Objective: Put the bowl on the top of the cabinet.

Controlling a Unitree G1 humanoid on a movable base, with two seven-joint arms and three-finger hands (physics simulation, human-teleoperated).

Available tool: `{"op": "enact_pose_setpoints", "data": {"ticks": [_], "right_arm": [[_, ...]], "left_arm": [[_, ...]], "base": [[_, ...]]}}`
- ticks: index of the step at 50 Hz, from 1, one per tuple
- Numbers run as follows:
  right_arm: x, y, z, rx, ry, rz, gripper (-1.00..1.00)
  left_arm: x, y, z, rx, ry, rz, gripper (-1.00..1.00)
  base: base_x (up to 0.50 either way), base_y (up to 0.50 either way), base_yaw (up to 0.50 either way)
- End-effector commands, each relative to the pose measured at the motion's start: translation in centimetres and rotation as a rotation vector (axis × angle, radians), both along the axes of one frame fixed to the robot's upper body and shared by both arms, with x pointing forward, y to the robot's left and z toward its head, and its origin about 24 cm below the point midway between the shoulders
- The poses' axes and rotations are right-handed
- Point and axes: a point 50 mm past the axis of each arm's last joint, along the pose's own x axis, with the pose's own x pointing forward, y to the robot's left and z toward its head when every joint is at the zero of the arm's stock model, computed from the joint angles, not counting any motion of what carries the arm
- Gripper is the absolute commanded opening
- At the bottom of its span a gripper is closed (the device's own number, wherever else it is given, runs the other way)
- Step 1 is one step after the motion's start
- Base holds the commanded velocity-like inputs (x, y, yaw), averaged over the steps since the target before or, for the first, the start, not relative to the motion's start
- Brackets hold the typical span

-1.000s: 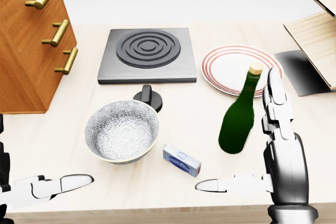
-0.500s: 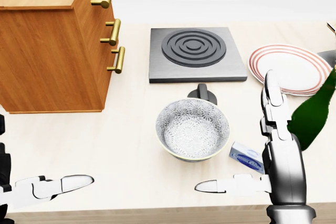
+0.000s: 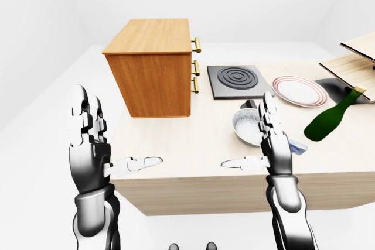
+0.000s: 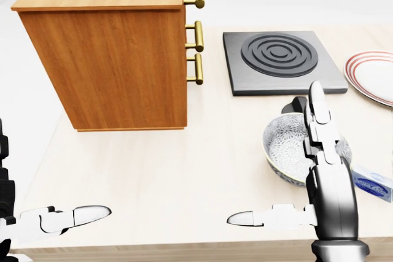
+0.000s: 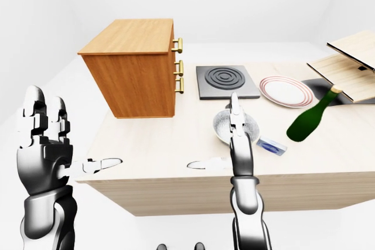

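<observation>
We see the bowl (image 4: 293,148) resting on the table (image 4: 172,176) just behind our right hand (image 4: 319,170), the nearer one, while both hands are wide open and empty.

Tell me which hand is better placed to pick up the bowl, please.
Probably the right hand. In the head view it stands open directly over the bowl, partly covering it. The left hand, also open, sits far away at the view's lower left, below the cabinet.

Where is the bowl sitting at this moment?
In the head view the bowl is on the table at lower right, partly hidden by the raised right hand, just below the hotplate and right of the cabinet.
</observation>
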Motion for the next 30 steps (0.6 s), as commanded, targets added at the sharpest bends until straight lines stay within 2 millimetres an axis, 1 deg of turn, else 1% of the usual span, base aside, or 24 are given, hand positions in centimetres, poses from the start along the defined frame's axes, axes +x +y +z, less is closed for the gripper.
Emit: {"op": "enact_pose_setpoints", "data": {"ticks": [1, 14, 24, 30], "right_arm": [[0.07, 0.0, -0.24, 0.002, 0.011, 0.002, 1.0], [0.08, 0.07, -0.19, 0.005, 0.009, 0.009, 1.0], [0.25, 0.09, -0.6, 0.01, 0.027, 0.012, 1.0], [0.38, 0.12, -0.74, 0.014, 0.033, 0.017, 1.0]], "left_arm": [[-0.05, -0.03, 0.09, 0.001, -0.004, -0.002, 1.0], [0.02, -0.09, 0.03, 0.001, -0.001, -0.006, 1.0], [0.03, -0.12, -0.01, 0.0, 0.001, -0.009, 1.0], [0.13, -0.09, -0.06, -0.001, 0.003, -0.007, 1.0]], "base": [[0.0, 0.5, 0.0], [0.0, 0.5, 0.0], [0.0, 0.5, 0.0], [0.0, 0.22, 0.0]]}}
